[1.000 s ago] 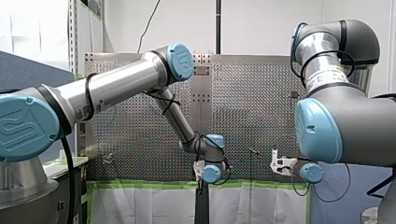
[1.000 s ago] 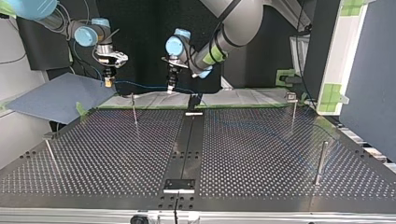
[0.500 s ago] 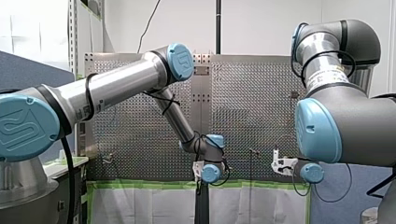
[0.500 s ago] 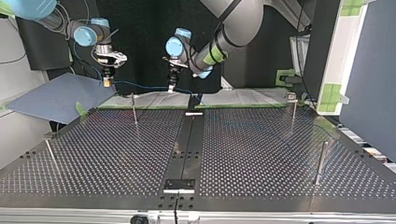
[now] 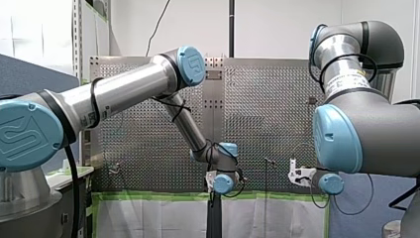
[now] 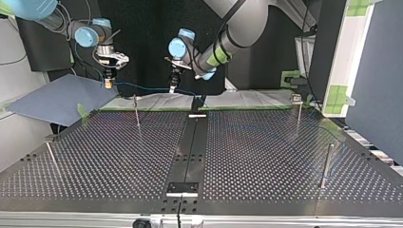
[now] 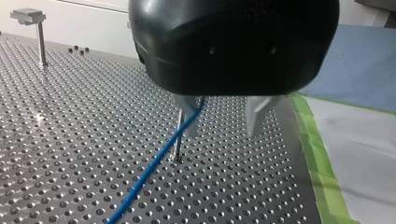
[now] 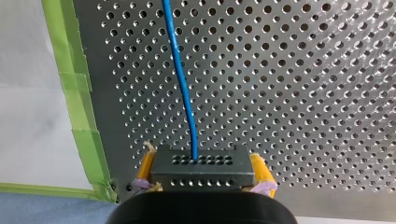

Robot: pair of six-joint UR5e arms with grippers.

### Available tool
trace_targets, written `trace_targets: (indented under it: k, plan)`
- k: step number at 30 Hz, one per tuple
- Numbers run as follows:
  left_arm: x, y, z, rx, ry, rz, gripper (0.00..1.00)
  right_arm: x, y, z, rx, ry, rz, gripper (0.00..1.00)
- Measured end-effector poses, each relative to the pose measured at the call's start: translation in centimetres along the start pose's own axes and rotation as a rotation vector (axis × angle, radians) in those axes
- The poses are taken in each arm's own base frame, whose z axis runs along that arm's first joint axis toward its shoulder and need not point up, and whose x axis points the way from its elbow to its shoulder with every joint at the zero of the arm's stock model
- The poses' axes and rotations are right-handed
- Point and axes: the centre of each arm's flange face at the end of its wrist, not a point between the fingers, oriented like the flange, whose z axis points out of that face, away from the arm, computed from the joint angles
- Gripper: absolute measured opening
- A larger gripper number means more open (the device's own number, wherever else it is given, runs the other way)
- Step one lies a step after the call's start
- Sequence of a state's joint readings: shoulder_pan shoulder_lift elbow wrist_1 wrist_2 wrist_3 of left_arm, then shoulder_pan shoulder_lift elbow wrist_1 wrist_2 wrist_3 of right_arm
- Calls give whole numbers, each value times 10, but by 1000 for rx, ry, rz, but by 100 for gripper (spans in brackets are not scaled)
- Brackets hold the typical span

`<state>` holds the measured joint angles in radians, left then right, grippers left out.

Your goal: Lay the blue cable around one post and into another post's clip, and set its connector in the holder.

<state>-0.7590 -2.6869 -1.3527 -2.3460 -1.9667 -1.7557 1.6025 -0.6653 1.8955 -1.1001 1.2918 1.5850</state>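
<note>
The blue cable [image 8: 182, 79] runs out of a black connector [image 8: 201, 173], and my right gripper [image 8: 202, 164] has its yellow pads shut on that connector. In the top view that gripper [image 6: 110, 83] hangs past the table's far edge at the left, and the cable [image 6: 142, 87] stretches across to my left gripper [image 6: 172, 88]. In the left wrist view my left gripper [image 7: 222, 133] has its metal fingers apart, the cable [image 7: 154, 163] lying against one finger [image 7: 187, 119]. A thin post [image 7: 177, 148] stands just beneath it.
Posts stand on the perforated table [image 6: 266, 156]: one at the far left [image 6: 136, 111], a clip-topped one at the far right [image 6: 298, 114], others nearer [image 6: 326, 165] [image 6: 52, 159]. A black holder plate [image 6: 182, 188] sits at the near middle. A blue-grey board [image 6: 57, 97] lies beyond the left corner.
My left gripper has barely moved. My right gripper has barely shifted, still holding the connector.
</note>
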Motion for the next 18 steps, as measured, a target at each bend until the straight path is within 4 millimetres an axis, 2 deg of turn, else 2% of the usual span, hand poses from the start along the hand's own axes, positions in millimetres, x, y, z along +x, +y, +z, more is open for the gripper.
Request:
trace_targets:
  k: [12, 17, 18]
  plan:
    - [0, -1, -1, -1, 2, 5, 39, 0, -1, 0, 2, 0, -1, 0]
    - [0, -2, -1, 2, 1, 6, 25, 0, -1, 0, 3, 0, -2, 0]
    - [0, -2, -1, 2, 1, 6, 25, 0, -1, 0, 3, 0, -2, 0]
